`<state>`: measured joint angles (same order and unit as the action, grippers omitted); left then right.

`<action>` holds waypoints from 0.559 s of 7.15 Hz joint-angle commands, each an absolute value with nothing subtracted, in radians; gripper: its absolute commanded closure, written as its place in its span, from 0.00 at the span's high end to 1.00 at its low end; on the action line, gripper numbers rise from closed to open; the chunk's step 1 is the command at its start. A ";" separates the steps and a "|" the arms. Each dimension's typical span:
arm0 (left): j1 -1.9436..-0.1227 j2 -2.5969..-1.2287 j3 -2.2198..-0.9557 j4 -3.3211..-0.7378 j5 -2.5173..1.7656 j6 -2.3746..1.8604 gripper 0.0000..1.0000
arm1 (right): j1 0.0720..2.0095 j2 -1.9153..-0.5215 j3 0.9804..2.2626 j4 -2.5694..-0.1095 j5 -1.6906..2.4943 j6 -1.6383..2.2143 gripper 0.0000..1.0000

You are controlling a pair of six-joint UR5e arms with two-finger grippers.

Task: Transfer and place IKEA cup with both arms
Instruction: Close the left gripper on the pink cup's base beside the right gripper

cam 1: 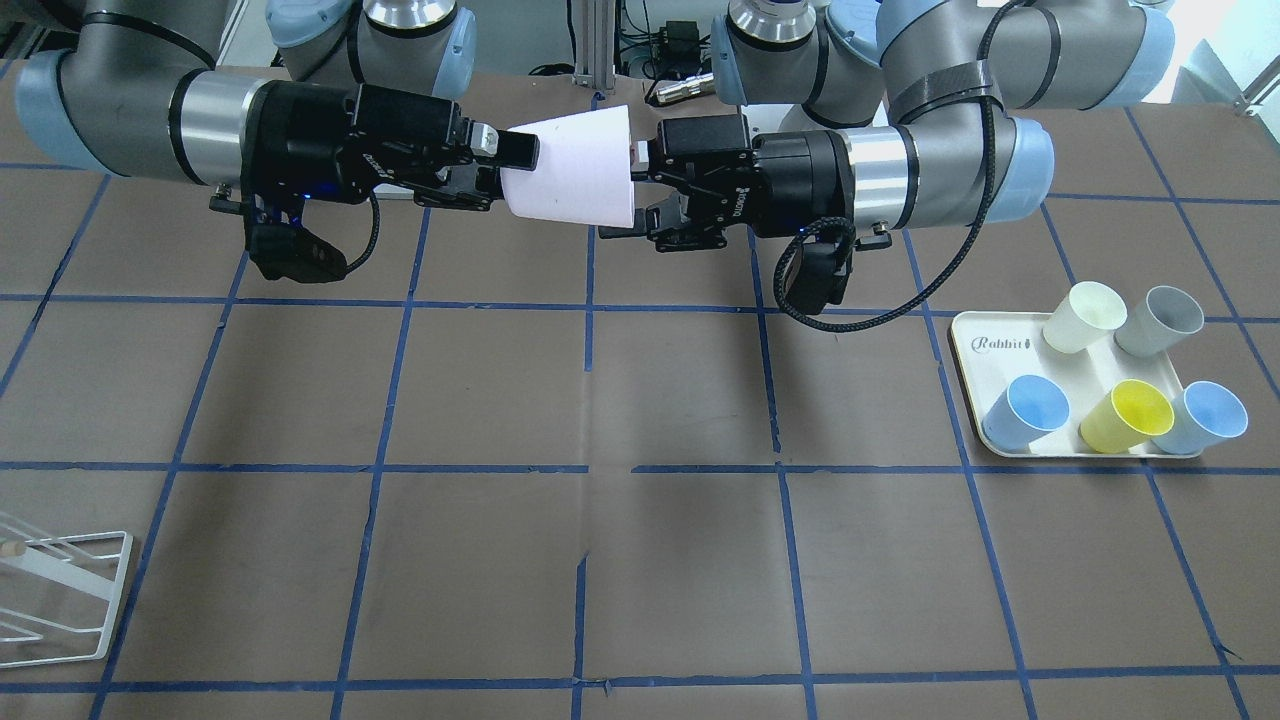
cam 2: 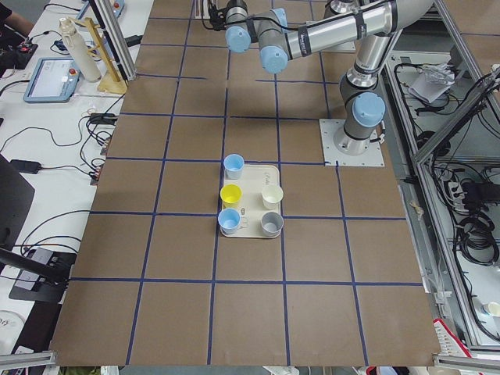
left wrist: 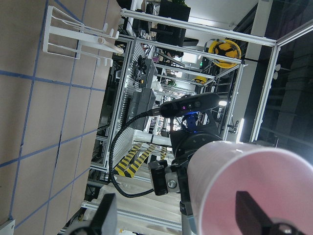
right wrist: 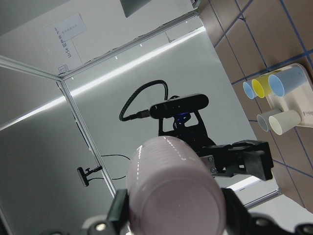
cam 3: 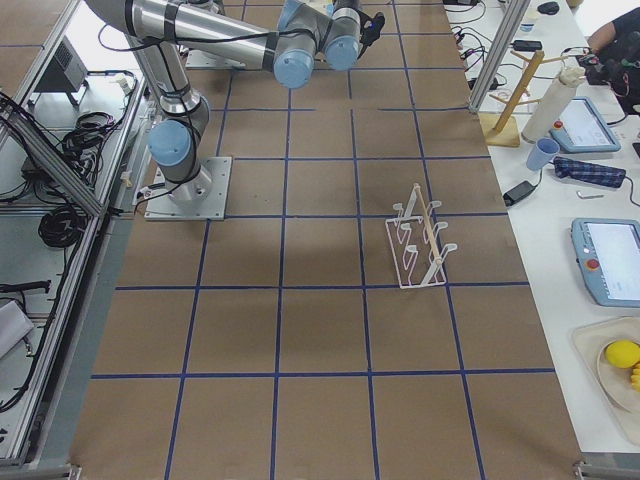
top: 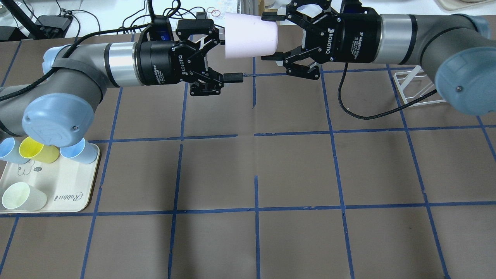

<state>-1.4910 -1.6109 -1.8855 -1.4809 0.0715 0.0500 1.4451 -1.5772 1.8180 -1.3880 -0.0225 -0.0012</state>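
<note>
The pale pink IKEA cup [cam 1: 575, 170] lies on its side in mid-air between the two grippers, above the far part of the table [top: 250, 37]. My right gripper [top: 270, 38] is shut on the cup's narrow base; its wrist view shows the base [right wrist: 171, 191] between the fingers. My left gripper [top: 228, 56] stands at the cup's wide mouth with jaws spread wide. Its lower finger [top: 232, 77] is clear of the cup. In the left wrist view the cup's rim [left wrist: 244, 186] fills the lower right, with one finger in front of the mouth.
A cream tray [cam 1: 975, 370] on my left side holds a cream cup [cam 1: 1083, 316], a grey cup [cam 1: 1158, 320], a yellow cup [cam 1: 1128, 415] and two light blue cups [cam 1: 1030, 412]. A white wire rack [top: 414, 85] stands on my right side.
</note>
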 commanded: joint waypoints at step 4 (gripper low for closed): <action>-1.471 -1.612 -1.887 -1.454 0.074 0.043 0.42 | 1.445 -1.559 1.822 -1.381 -0.029 0.012 0.00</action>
<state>-1.4692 -1.6139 -1.8862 -1.4557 0.0740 0.0444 1.4450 -1.5717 1.8216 -1.3813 -0.0273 0.0098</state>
